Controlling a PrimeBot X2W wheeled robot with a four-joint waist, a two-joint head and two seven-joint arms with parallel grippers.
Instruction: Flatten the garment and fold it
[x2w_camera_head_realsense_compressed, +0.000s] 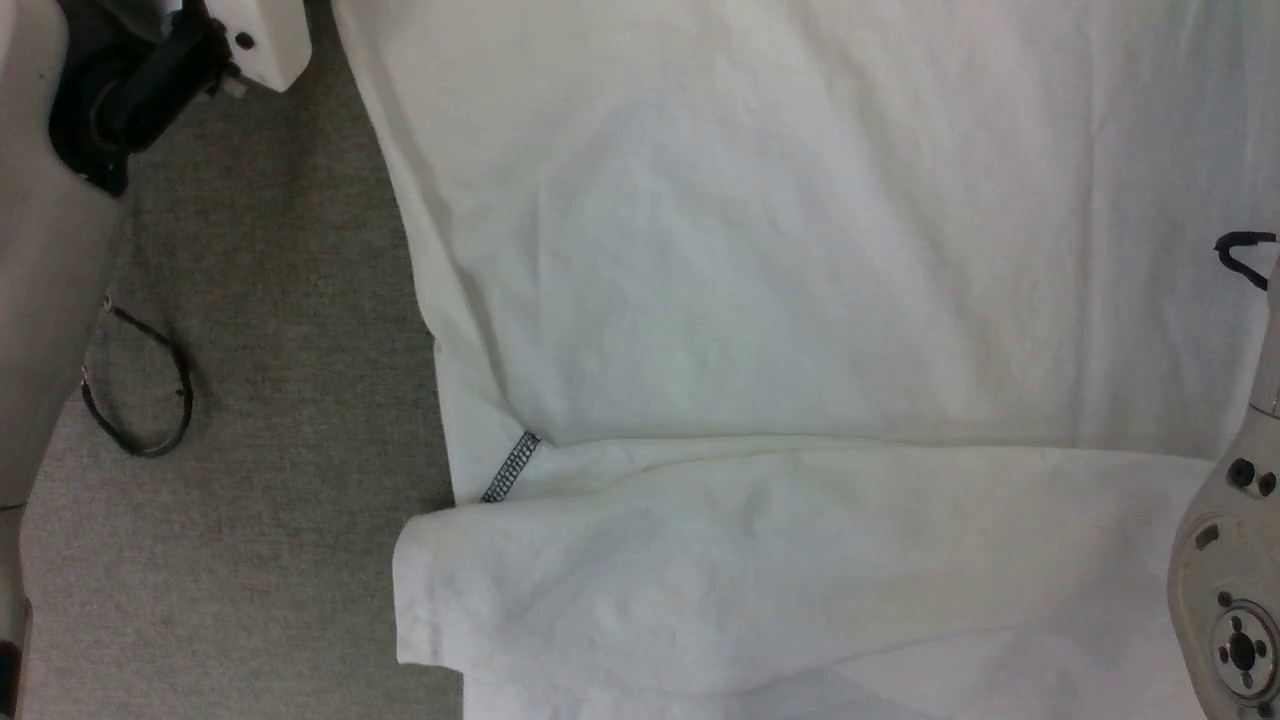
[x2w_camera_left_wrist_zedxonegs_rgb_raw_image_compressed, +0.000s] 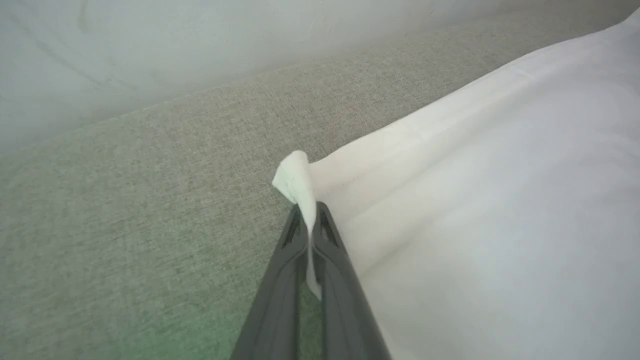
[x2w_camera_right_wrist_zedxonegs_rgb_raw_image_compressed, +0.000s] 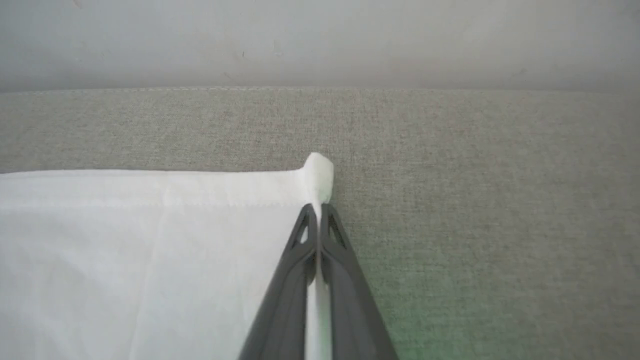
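**Garment** (x2w_camera_head_realsense_compressed: 800, 300), one. A thin white fabric top, softly creased, spread on the surface across the middle and right of the head view.
- Sleeve (x2w_camera_head_realsense_compressed: 780, 570), one in sight: lies folded across the near part of the body, with its hemmed end toward the left.
- Zigzag stitching (x2w_camera_head_realsense_compressed: 510, 467), one short run: dark grey and slanted, where the sleeve meets the body near the left edge.

**Grippers**, two. Each has two long, dark, matt fingers tapering to the tips, with small triangular cut-outs.
- Left gripper (x2w_camera_left_wrist_zedxonegs_rgb_raw_image_compressed: 311, 207): the fingers are pressed together, clamped on a hemmed corner of the garment. A small white tuft of cloth bunches just beyond the tips, and the cloth stretches away to the right in the left wrist view.
- Right gripper (x2w_camera_right_wrist_zedxonegs_rgb_raw_image_compressed: 318, 207): the fingers are likewise together, clamped on another hemmed corner. A tuft stands above the tips, and a straight stitched hem runs off to the left in the right wrist view.

**Surface** (x2w_camera_head_realsense_compressed: 280, 400), one. A grey-beige woven textile of coarse, even weave, flat under the garment.

**Wall** (x2w_camera_right_wrist_zedxonegs_rgb_raw_image_compressed: 320, 40), one. Pale and smooth, beyond the surface's far edge.

**Cables**, two.
- Thin dark loop (x2w_camera_head_realsense_compressed: 150, 400): hangs beside the pale forearm (x2w_camera_head_realsense_compressed: 40, 300) at the left.
- Black loop (x2w_camera_head_realsense_compressed: 1240, 255): at the right edge of the head view.

**Joint housing** (x2w_camera_head_realsense_compressed: 1230, 600), one. Round and off-white, with bolt holes, at the near right over the garment.
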